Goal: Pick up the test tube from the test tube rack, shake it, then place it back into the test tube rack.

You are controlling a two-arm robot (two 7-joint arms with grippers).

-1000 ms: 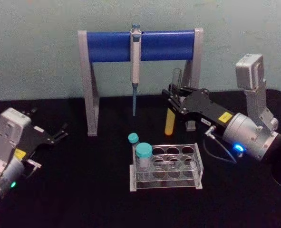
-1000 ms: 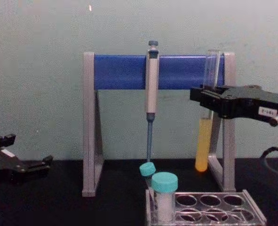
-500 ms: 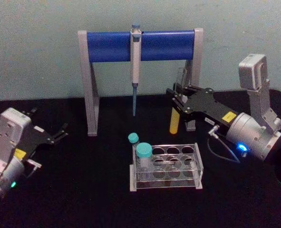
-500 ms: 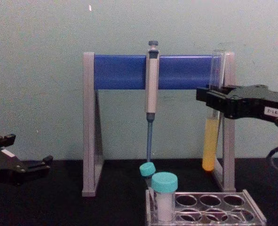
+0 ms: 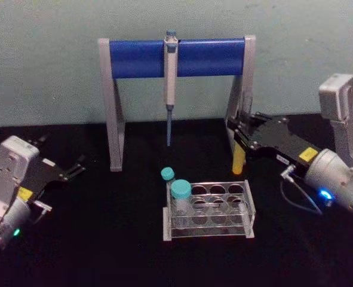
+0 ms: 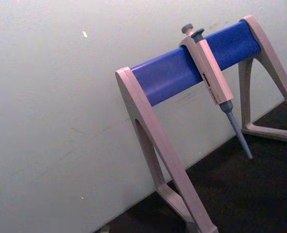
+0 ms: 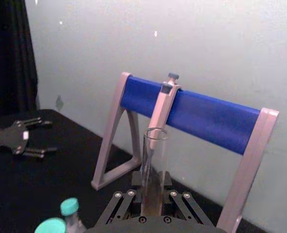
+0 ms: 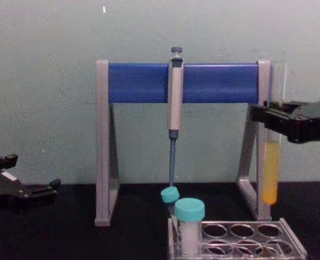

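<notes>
My right gripper (image 5: 236, 136) is shut on the test tube (image 5: 238, 161), a slim clear tube with yellow-orange liquid (image 8: 270, 174) in its lower part. The tube hangs upright in the air in front of the pipette stand's right leg, above and behind the right end of the test tube rack (image 5: 248, 204). In the right wrist view the tube (image 7: 153, 160) rises between my right gripper's (image 7: 151, 196) fingers. The clear rack (image 8: 291, 239) stands low on the black table. My left gripper (image 5: 76, 168) rests open at the far left (image 8: 47, 189), away from everything.
Two teal-capped vials (image 5: 180, 190) (image 5: 167, 174) stand at the rack's left end. Behind is the grey-and-blue pipette stand (image 5: 134, 58) with a pipette (image 5: 170, 78) hanging from its bar. A wall closes the back of the table.
My right gripper has carried the test tube to the right and slightly lower, from a small tilt to upright. The left arm has not moved.
</notes>
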